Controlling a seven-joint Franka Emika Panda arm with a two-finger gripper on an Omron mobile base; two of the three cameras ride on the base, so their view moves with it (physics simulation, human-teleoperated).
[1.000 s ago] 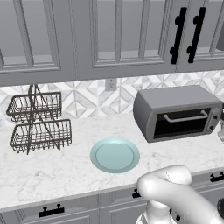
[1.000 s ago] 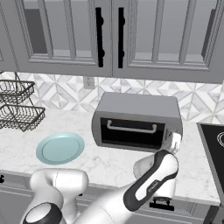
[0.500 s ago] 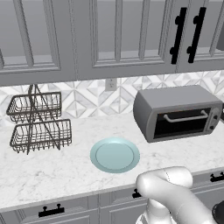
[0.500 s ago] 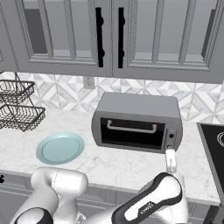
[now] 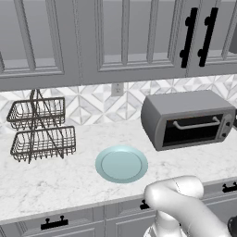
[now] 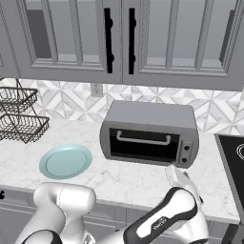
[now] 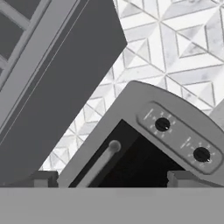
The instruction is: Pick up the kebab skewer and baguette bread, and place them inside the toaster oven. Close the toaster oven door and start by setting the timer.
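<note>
The toaster oven (image 5: 185, 109) (image 6: 147, 114) stands on the marble counter against the tiled wall. Its door (image 5: 194, 132) (image 6: 143, 145) is shut, with the silvery bar handle (image 7: 101, 162) across the dark glass. My gripper (image 7: 113, 178) is open, its fingertips (image 7: 43, 178) wide apart with nothing between them. It faces the oven's front at a roll, a short way off, with two control knobs (image 7: 162, 124) showing on the strip. My forearm and hand (image 6: 175, 177) hang in front of the oven's right end. The kebab skewer and the baguette bread are out of view.
A pale blue plate (image 5: 121, 164) (image 6: 65, 161) lies bare on the counter left of the oven. A two-tier wire basket (image 5: 41, 129) (image 6: 19, 114) stands at the far left. A black cooktop (image 6: 233, 157) borders the counter at the right. Wall cabinets hang overhead.
The arm has sunk lower in front of the counter and the hand has drawn back and down from the oven's right end. The oven door has stayed shut and the gripper open.
</note>
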